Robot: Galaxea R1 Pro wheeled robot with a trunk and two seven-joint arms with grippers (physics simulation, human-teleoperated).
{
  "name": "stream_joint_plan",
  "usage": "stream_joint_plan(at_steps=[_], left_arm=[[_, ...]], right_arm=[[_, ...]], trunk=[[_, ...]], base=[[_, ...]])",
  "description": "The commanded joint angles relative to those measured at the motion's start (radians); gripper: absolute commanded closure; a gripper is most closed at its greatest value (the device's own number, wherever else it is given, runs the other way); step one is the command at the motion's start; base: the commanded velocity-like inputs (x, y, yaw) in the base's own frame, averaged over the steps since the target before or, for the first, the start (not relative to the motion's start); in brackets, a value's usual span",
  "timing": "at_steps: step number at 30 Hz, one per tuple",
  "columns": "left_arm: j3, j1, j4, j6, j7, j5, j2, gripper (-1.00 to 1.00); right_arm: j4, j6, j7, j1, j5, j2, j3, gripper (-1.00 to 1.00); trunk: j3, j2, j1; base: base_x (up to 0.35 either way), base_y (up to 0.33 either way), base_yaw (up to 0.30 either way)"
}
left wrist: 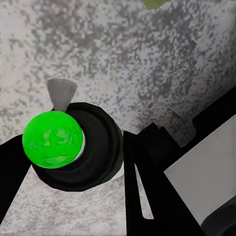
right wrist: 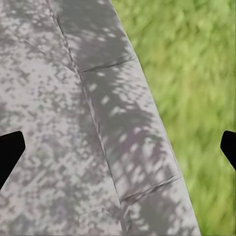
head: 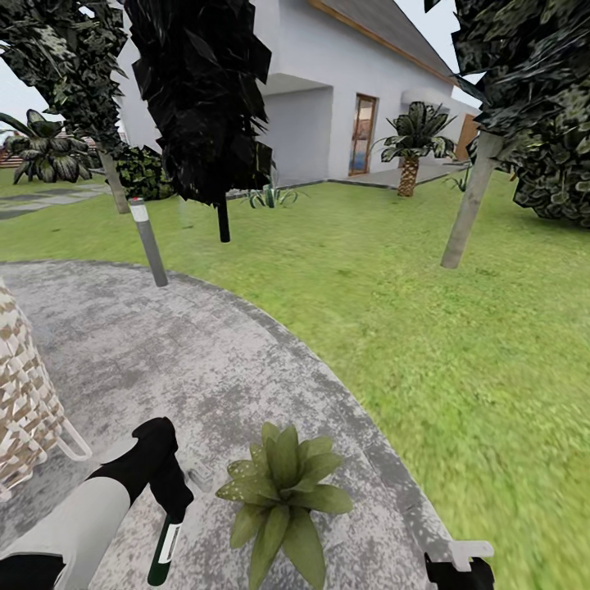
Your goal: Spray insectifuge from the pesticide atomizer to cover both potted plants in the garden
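— Nearest to us, our left gripper is clamped on the pesticide atomizer, whose green cap and grey nozzle hang over the patio.

— And the plant?

— One potted plant sits just beside the atomizer on the paving. Our right gripper has its fingers spread wide, above the patio edge and lawn.
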Motion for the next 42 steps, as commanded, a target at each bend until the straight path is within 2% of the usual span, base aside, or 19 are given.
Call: stream_joint_plan(at_steps=[1,10,16,42], left_arm=[[-0.005,0.000,-0.002,0.009,-0.007,-0.004,0.001,1.00],[-0.005,-0.001,0.000,0.009,-0.007,-0.002,0.005,1.00],[-0.007,-0.001,0.002,0.008,-0.010,-0.002,0.001,1.00],[-0.006,-0.002,0.006,0.009,-0.010,-0.003,0.001,1.00]], right_arm=[[0.002,-0.003,-0.006,-0.001,0.011,-0.001,-0.005,-1.00],[0.003,-0.003,-0.006,-0.001,0.010,0.005,-0.005,-1.00],[0.003,-0.003,-0.006,-0.001,0.010,0.006,-0.005,-1.00],[0.003,-0.003,-0.006,-0.001,0.010,0.005,-0.005,-1.00]], trunk=[[-0.001,0.000,0.000],[-0.001,0.000,0.000],[-0.001,0.000,0.000],[-0.001,0.000,0.000]], base=[[0.003,-0.004,0.003],[0.000,-0.001,0.005],[0.000,-0.030,0.229],[0.019,-0.264,0.277]])
